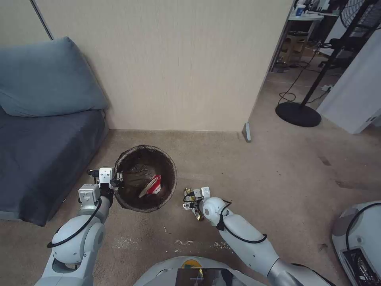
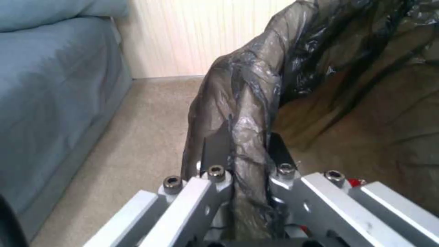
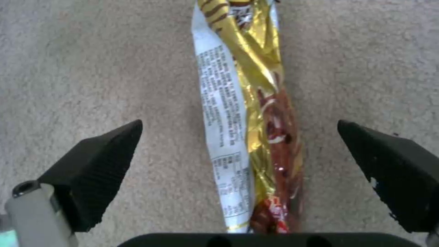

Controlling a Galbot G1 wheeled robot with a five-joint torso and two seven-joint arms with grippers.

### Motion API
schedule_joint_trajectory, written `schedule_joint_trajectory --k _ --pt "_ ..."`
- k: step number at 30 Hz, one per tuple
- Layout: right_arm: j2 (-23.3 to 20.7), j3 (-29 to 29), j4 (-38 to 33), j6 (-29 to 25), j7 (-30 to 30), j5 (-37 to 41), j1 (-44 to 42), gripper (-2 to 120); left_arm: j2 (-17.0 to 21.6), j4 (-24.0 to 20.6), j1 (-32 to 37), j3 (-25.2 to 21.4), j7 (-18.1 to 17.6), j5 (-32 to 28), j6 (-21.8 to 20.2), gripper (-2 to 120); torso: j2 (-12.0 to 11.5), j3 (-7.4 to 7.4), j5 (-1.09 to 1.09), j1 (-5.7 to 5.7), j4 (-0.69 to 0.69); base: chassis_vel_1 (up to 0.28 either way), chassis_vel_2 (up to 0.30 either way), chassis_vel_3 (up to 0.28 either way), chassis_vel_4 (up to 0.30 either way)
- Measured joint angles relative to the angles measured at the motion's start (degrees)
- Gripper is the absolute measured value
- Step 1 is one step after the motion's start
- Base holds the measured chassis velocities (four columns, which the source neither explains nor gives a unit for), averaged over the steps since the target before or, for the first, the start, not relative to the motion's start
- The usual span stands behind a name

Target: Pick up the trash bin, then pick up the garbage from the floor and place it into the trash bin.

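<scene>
One yellow snack wrapper (image 3: 247, 113) lies on the carpet (image 3: 91, 68) between my right gripper's (image 3: 240, 151) wide-open fingers; its white panel's print is unreadable. My left gripper (image 2: 247, 154) clamps the trash bin's (image 1: 145, 178) bag-covered rim. Inside: one red-and-white packet (image 1: 154, 185).

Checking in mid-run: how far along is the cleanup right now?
Bin pickup looks done: the left gripper is clamped on the bagged rim of the trash bin, and a red-and-white packet already lies inside. In hand: the right gripper is open, straddling a yellow snack wrapper lying on the carpet. Left: grasp that wrapper and drop it in.
</scene>
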State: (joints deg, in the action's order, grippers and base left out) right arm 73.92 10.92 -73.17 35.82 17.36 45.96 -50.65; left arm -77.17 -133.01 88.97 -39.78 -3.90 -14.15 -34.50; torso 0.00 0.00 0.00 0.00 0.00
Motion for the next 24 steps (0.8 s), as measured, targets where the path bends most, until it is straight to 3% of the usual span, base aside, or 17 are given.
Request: schedule_joint_trajectory --k 14,18,24 --pt "0.5 -0.4 2.0 -0.6 -1.2 -1.5 0.4 99 -0.3 -0.2 0.1 0.2 0.3 0.5 0.0 3 0.0 0.00 0.00 0.00 0.00 0.000 0.000 0.000 0.000" --pt "0.9 -0.4 2.8 -0.6 -1.3 -2.1 0.4 92 -0.3 -0.2 0.2 0.2 0.4 0.5 0.0 3 0.0 0.00 0.00 0.00 0.00 0.000 0.000 0.000 0.000" --pt "1.3 -0.4 3.5 -0.9 -1.4 -2.6 0.4 69 -0.3 -0.2 0.2 0.1 0.4 0.5 0.0 3 0.0 0.00 -0.02 0.00 -0.01 0.000 0.000 0.000 0.000"
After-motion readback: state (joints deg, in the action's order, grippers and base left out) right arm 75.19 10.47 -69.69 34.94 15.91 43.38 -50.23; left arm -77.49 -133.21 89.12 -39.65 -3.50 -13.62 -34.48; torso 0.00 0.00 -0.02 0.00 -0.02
